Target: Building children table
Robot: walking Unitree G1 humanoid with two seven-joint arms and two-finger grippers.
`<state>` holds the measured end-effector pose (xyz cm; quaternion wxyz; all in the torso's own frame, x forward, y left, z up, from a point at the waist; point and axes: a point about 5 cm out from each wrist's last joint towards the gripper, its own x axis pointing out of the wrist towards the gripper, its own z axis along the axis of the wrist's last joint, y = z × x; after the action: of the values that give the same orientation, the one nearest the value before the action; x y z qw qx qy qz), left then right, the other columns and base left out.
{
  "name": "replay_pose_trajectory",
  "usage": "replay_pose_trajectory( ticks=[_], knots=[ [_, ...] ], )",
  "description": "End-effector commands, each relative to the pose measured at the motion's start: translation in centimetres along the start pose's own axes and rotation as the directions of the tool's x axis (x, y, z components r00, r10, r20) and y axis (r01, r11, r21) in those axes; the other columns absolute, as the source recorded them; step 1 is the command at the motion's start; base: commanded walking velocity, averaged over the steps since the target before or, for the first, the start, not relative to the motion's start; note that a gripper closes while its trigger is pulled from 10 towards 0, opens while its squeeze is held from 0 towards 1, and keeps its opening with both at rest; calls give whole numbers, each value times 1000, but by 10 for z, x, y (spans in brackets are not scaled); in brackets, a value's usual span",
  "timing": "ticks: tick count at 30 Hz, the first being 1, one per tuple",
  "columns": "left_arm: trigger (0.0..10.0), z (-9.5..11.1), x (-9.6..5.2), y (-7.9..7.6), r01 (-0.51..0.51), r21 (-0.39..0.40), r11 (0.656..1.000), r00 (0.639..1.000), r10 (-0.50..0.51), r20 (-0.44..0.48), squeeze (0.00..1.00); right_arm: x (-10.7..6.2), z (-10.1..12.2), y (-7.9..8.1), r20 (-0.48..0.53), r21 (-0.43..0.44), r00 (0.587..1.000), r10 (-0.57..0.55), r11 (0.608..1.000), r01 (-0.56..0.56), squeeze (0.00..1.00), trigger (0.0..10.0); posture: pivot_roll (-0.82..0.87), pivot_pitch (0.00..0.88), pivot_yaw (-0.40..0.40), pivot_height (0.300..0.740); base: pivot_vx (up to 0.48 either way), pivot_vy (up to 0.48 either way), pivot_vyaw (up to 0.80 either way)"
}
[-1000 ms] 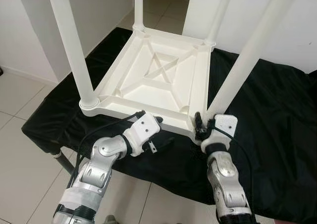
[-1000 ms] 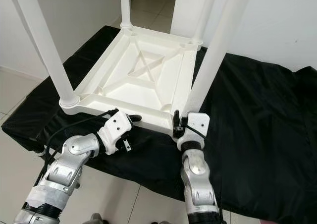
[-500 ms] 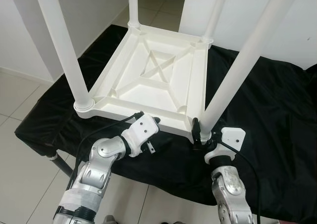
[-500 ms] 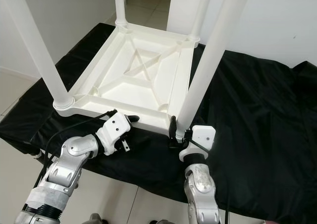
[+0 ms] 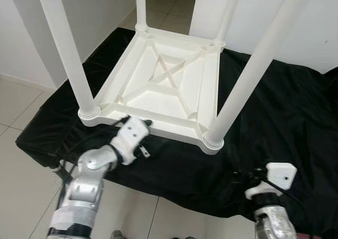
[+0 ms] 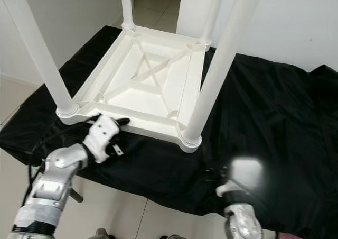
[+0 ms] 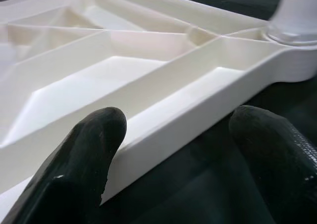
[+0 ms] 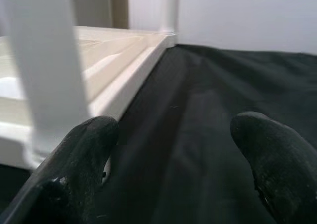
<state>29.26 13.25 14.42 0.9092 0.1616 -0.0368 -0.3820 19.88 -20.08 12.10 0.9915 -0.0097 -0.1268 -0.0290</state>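
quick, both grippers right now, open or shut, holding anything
Left gripper: jaws open, at the near rim of the upturned table, holding nothing.
Right gripper: jaws open, empty, over the black cloth.

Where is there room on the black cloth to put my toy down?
The black cloth is bare beside the upside-down white plastic table, toward the white wall. It's crowded at the near edge, where the left claw is.

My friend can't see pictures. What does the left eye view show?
A white children's table lies upside down on a black cloth, its four legs pointing up. The robot's left hand reaches its near edge, and the right hand hangs back over the cloth.
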Motion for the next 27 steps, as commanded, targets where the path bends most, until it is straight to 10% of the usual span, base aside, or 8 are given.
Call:
replay_pose_trajectory(
  ticks=[1,7,27],
  knots=[
    [10000,1,0,11,-205,-23,978,979,206,9,0,-1,-2,-4,-4,8,1000,-17,1000,17,0,10000,15,94,-46,740,0,0,0],
    [10000,5,3,19,-244,-50,969,969,245,23,0,8,-9,-31,-18,17,980,-200,980,200,0,10000,24,98,-48,740,0,0,0],
    [10000,10,25,21,-437,-251,864,881,467,73,0,51,-5,-20,27,-36,926,-376,926,376,0,10000,11,103,-54,740,0,0,0]
  ],
)
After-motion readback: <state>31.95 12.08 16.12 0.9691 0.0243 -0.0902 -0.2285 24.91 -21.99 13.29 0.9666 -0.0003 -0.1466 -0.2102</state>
